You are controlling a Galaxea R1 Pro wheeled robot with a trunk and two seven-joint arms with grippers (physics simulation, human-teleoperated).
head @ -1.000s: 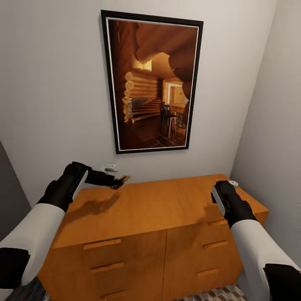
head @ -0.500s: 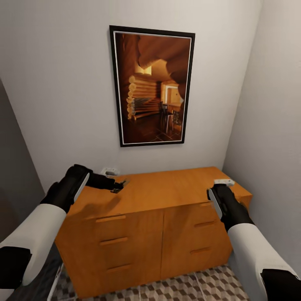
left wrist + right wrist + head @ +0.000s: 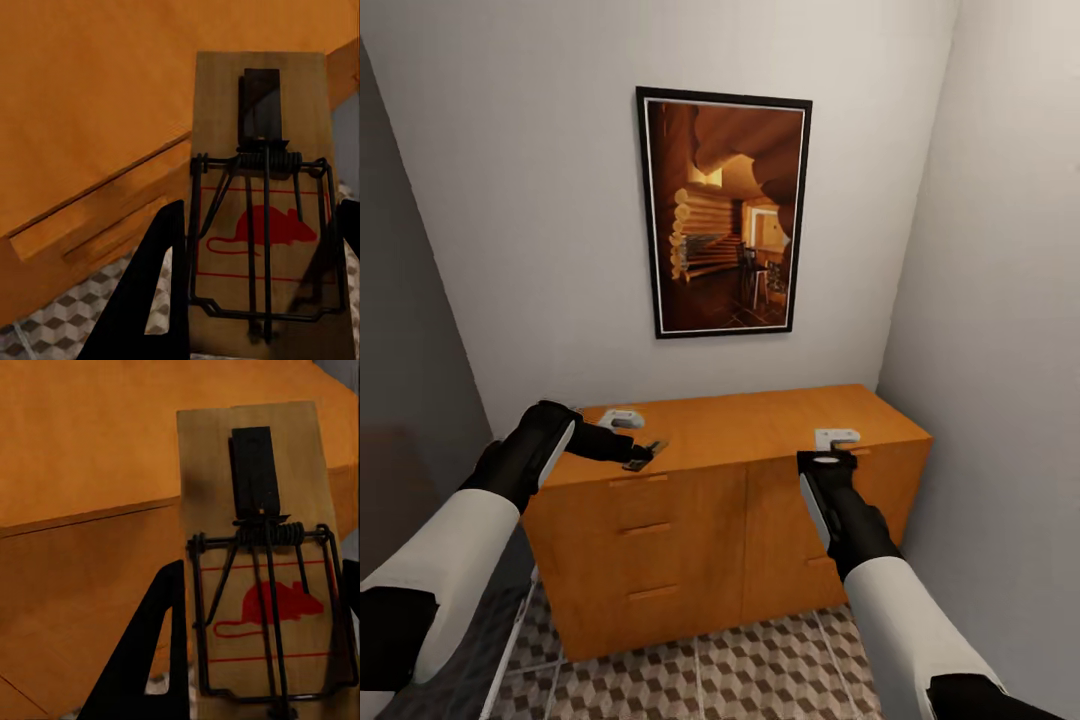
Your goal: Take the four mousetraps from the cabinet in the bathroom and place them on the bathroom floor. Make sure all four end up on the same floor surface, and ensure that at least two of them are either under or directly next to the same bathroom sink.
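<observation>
The orange-brown cabinet (image 3: 690,520) stands against the far wall, drawers shut. My left gripper (image 3: 640,456) hovers over its top left front edge, shut on a mousetrap (image 3: 652,448). In the left wrist view this mousetrap (image 3: 262,150) is a wooden board with a wire spring and a red mouse print, held flat between the black fingers (image 3: 161,285). My right gripper (image 3: 826,462) is in front of the cabinet's right half. It is shut on a second mousetrap (image 3: 255,525), clear in the right wrist view. The cube-patterned bathroom floor (image 3: 760,670) lies below. The bathroom sink is out of view.
A framed picture of a log interior (image 3: 724,212) hangs above the cabinet. A white wall (image 3: 1000,400) closes in on the right and a grey surface (image 3: 400,330) on the left, leaving a narrow alcove. A strip of tiled floor separates me from the cabinet.
The whole view has drawn back from the cabinet, which looks smaller, with more floor showing. My right arm has shifted inward, in front of the cabinet. Both grippers still hold their traps.
</observation>
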